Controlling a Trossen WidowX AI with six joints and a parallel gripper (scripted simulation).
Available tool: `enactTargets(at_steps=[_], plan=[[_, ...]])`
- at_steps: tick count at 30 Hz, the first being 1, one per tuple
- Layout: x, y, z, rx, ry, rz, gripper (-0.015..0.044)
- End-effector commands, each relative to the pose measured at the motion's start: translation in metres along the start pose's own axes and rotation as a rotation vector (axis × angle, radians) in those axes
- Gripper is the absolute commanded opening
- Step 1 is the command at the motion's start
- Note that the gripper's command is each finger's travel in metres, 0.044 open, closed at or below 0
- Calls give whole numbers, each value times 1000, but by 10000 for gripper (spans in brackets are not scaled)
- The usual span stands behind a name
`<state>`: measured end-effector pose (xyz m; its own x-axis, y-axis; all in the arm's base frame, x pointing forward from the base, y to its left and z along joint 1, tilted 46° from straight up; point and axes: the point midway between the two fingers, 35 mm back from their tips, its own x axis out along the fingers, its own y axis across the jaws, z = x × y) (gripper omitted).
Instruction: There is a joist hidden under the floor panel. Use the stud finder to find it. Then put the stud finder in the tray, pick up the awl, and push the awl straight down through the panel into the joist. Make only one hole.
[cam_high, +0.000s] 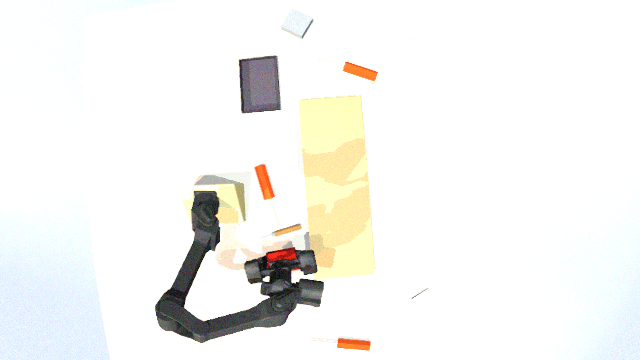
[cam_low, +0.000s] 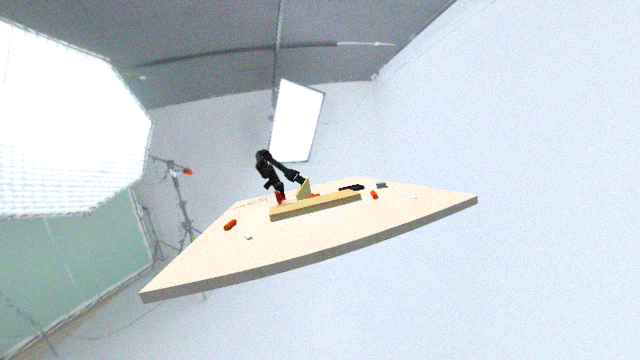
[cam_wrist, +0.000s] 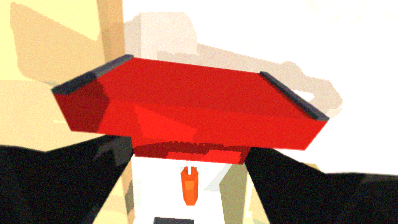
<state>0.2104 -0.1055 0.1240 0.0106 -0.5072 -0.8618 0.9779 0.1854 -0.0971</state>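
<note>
My gripper (cam_high: 283, 262) (cam_low: 280, 198) (cam_wrist: 192, 136) is shut on the red stud finder (cam_high: 281, 255) (cam_low: 279, 196) (cam_wrist: 200, 95), which has dark strips at both ends. It is held up beside the lower left end of the pale yellow floor panel (cam_high: 330, 117) (cam_low: 316, 205) (cam_wrist: 55, 20) in the top view. The dark tray (cam_high: 263, 82) (cam_low: 351, 188) lies beyond the panel's far left corner and looks empty. A small tool with a brown handle (cam_high: 287, 230) lies between the gripper and an orange-handled tool (cam_high: 264, 182) (cam_wrist: 189, 187). I cannot tell which is the awl. No joist shows.
Another orange-handled tool (cam_high: 360, 71) (cam_low: 374, 194) lies near the panel's far end, and one more (cam_high: 354, 344) (cam_low: 230, 224) beyond its near end. A grey block (cam_high: 297, 23) (cam_low: 381, 185) lies past the tray. A yellowish block (cam_high: 230, 200) (cam_low: 303, 190) stands at the arm's base. A thin piece (cam_high: 420, 293) lies right.
</note>
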Motion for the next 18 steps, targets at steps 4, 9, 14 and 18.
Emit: enactTargets(at_steps=[4,9,14,18], plan=[[0,1,1,-9,55,-2,0],[0,1,2,-9,92,-1,0],[0,1,3,-9,128,2,0],[0,1,3,-9,140,1,0]])
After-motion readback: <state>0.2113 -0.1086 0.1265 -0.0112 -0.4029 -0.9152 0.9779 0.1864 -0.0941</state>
